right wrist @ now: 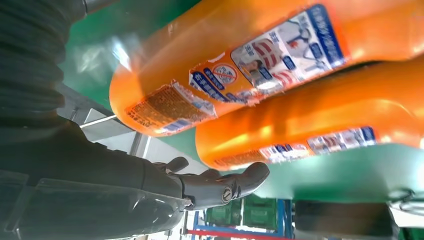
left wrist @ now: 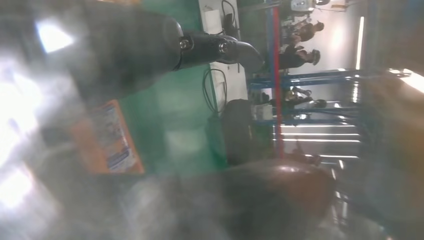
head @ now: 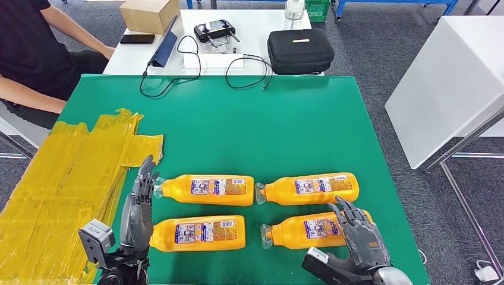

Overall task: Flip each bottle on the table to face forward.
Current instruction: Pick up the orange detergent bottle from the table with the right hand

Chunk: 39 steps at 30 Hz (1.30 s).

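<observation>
Four orange bottles lie on their sides in two rows on the green table [head: 238, 124], caps pointing left: far left [head: 208, 189], near left [head: 199, 233], far right [head: 309, 188], near right [head: 309, 230]. My left hand [head: 138, 208] stands open with fingers stretched out, just left of the two left bottles' caps. My right hand [head: 359, 234] is open, its fingers spread over the base end of the near right bottle. In the right wrist view the two right bottles [right wrist: 240, 55] [right wrist: 320, 130] lie close ahead, with the thumb [right wrist: 220, 182] apart from them. The left wrist view is blurred and shows an orange bottle [left wrist: 107, 137].
Crumpled yellow tape sheeting [head: 71, 178] covers the table's left side. Behind stands a white table with a black case [head: 300, 50], a cardboard box [head: 148, 15], a controller [head: 215, 28] and cables [head: 238, 68]. A person [head: 30, 53] sits at far left. Another white table [head: 451, 77] stands right.
</observation>
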Tool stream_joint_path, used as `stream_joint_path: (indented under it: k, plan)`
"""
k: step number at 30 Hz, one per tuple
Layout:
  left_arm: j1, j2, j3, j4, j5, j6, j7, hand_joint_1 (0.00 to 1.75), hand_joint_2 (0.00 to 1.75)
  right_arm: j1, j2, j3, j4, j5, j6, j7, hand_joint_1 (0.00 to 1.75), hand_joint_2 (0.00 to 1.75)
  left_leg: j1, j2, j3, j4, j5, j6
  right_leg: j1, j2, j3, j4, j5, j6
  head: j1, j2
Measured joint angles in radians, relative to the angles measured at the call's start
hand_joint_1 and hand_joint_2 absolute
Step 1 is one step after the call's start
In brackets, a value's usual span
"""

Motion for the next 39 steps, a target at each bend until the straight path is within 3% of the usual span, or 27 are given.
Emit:
stream_joint_path:
  k: [9, 13, 14, 29, 32, 35, 39]
  plan:
    - [-0.006, 0.0, 0.003, -0.001, 0.009, 0.0, 0.02, 0.0, 0.0, -0.067, -0.002, 0.01, 0.096, -0.025, 0.124, 0.001, 0.0, 1.75, 0.0, 0.0, 0.0, 0.0, 0.0, 0.0, 0.0, 0.0, 0.0, 0.0, 0.0, 0.0, 0.0, 0.0]
    - [-0.009, 0.0, 0.004, -0.001, 0.019, 0.001, 0.023, 0.0, 0.0, -0.108, -0.016, 0.028, 0.144, -0.047, 0.208, 0.009, 1.68, 1.75, 0.0, 0.0, 0.002, 0.0, 0.0, 0.0, 0.0, 0.001, 0.001, 0.0, 0.0, 0.0, 0.0, 0.0]
    - [-0.011, 0.0, 0.004, 0.0, 0.021, 0.002, 0.023, 0.0, 0.0, -0.121, -0.02, 0.034, 0.158, -0.051, 0.22, 0.01, 1.75, 1.75, 0.0, 0.001, 0.003, 0.0, 0.0, 0.001, 0.0, 0.001, 0.0, 0.0, 0.0, 0.0, 0.0, 0.0]
    - [-0.024, 0.0, 0.008, 0.008, 0.038, 0.005, 0.017, 0.0, 0.0, -0.194, -0.053, 0.085, 0.253, -0.126, 0.239, 0.009, 1.75, 1.75, 0.0, 0.001, 0.02, 0.0, -0.007, 0.005, 0.0, 0.002, 0.01, -0.004, -0.004, 0.003, 0.0, 0.0]
    - [-0.024, 0.001, 0.009, 0.01, 0.042, 0.007, 0.017, 0.0, 0.0, -0.186, -0.059, 0.083, 0.249, -0.187, 0.197, -0.015, 1.75, 1.75, 0.0, 0.001, 0.02, 0.0, -0.007, 0.005, 0.0, 0.002, 0.01, -0.004, -0.004, 0.003, 0.0, 0.0]
    - [-0.023, 0.001, 0.009, 0.011, 0.049, 0.017, 0.019, 0.0, 0.0, -0.142, -0.057, 0.064, 0.218, -0.307, 0.091, -0.092, 1.75, 1.75, 0.0, 0.001, 0.018, 0.0, -0.007, 0.005, 0.0, 0.002, 0.015, -0.004, -0.004, 0.004, 0.0, 0.0]
    - [-0.016, 0.002, 0.012, 0.017, 0.076, 0.012, 0.029, 0.0, 1.75, -0.044, -0.019, 0.034, 0.125, -0.502, -0.021, -0.297, 1.75, 1.75, 0.0, 0.0, 0.014, 0.0, -0.007, 0.005, 0.0, 0.002, 0.015, -0.003, -0.003, 0.004, 0.0, 0.0]
